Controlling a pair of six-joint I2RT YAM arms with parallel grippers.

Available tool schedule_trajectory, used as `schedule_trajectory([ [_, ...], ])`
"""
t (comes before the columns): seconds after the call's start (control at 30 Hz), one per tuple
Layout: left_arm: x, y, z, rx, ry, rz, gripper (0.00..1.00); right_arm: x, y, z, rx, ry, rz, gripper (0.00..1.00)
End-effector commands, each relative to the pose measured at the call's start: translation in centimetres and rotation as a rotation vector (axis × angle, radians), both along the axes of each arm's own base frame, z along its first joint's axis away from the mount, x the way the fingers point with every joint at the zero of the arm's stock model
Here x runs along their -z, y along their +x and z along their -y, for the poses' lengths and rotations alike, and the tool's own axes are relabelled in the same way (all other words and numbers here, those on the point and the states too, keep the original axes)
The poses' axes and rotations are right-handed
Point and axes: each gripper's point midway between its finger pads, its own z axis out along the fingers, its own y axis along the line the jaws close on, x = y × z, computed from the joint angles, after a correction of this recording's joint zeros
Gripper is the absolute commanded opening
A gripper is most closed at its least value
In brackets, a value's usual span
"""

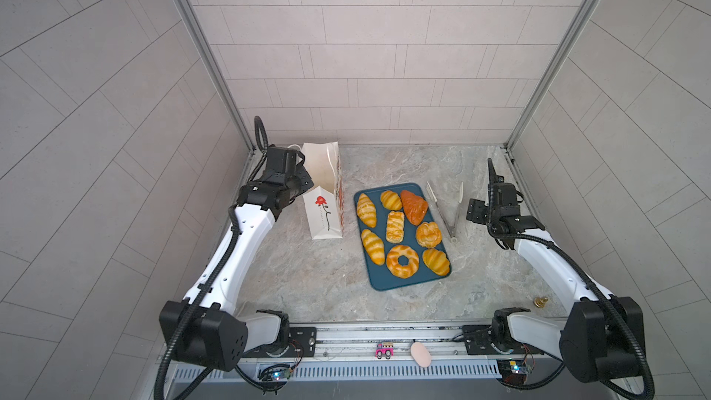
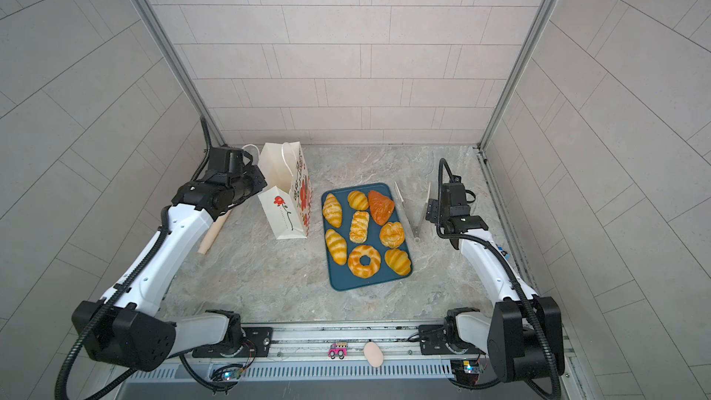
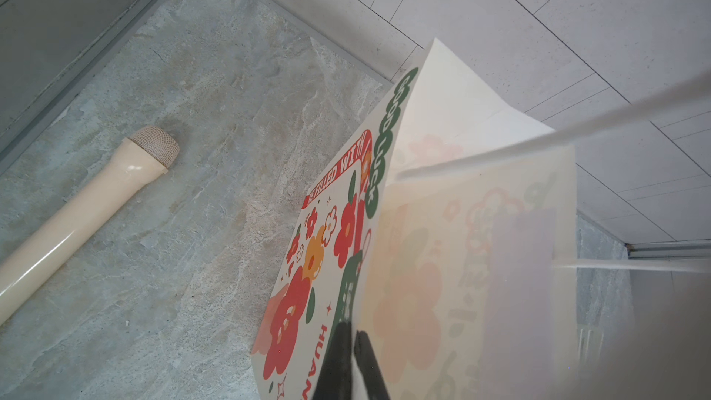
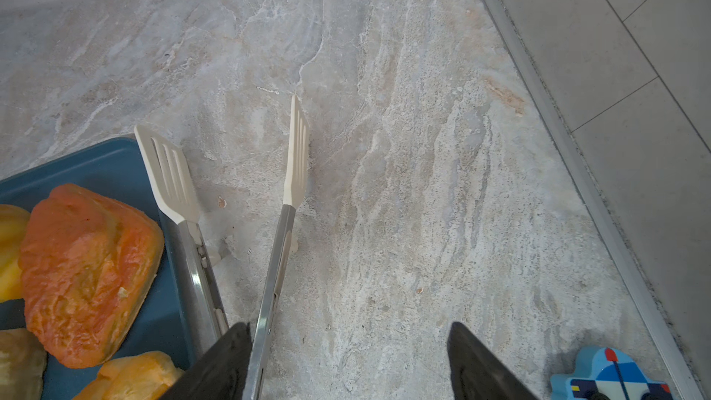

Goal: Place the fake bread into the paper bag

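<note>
nearest in both top views, a metal rail carries a pink toy car (image 1: pixel 385 351) and a pale pink egg (image 1: pixel 420 354). beyond it, on the marbled stone table (image 1: pixel 307 282), a teal tray (image 1: pixel 381 282) holds all eight glossy golden pieces of the fake bread (image 1: pixel 395 227), among them a ring (image 1: pixel 402 261) and a darker orange-brown loaf (image 1: pixel 414 207). the paper bag (image 1: pixel 323 221) stands upright just left of the tray, mouth open, not touching it. metal tongs (image 1: pixel 448 213) lie spread along the tray's right side. a beige rod (image 2: pixel 213 230) lies partly under the left arm.

left wrist view: the left gripper (image 3: pixel 352 330) has its black jaws pinched together on the paper bag's thin printed wall. a cord handle crosses, blurred, in front. the rod, smooth and shiny with a mesh-textured dome end, lies apart from the bag.

right wrist view: the right gripper (image 4: pixel 349 327) hangs with jaws wide apart. one steel arm of the tongs runs just inside one finger (image 4: pixel 223 359); whether they touch i cannot tell. cream slotted heads tip both arms. a blue toy car (image 4: pixel 611 379) sits near the wall.
</note>
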Motion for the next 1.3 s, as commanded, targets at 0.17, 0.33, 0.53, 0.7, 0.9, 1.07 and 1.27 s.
schedule_trajectory([
  [0.17,-0.8,-0.4,-0.1,-0.08,-0.064,0.043,0.0,0.2,0.1,0.0,0.009,0.019,-0.016,0.82],
  [0.33,-0.7,-0.4,0.3,-0.091,-0.089,0.061,0.0,0.8,0.4,-0.4,-0.002,0.034,-0.033,0.81],
  [0.53,-0.8,-0.6,0.0,-0.098,-0.077,0.062,0.08,1.2,0.5,-0.5,-0.006,0.034,-0.052,0.8],
  [0.7,-1.3,-0.6,0.0,-0.104,-0.078,0.09,0.41,1.8,0.5,-0.7,-0.01,0.047,-0.068,0.76],
  [0.9,-1.8,-0.8,0.1,-0.101,-0.08,0.11,0.56,2.4,0.8,-0.8,0.001,0.066,-0.102,0.69],
  [1.07,-2.4,-1.2,-0.1,-0.108,-0.081,0.14,0.6,3.2,1.4,-1.5,0.003,0.097,-0.147,0.63],
  [1.27,-3.5,-2.0,-0.8,-0.106,-0.035,0.172,0.62,4.6,2.0,-2.9,-0.01,0.09,-0.216,0.62],
])
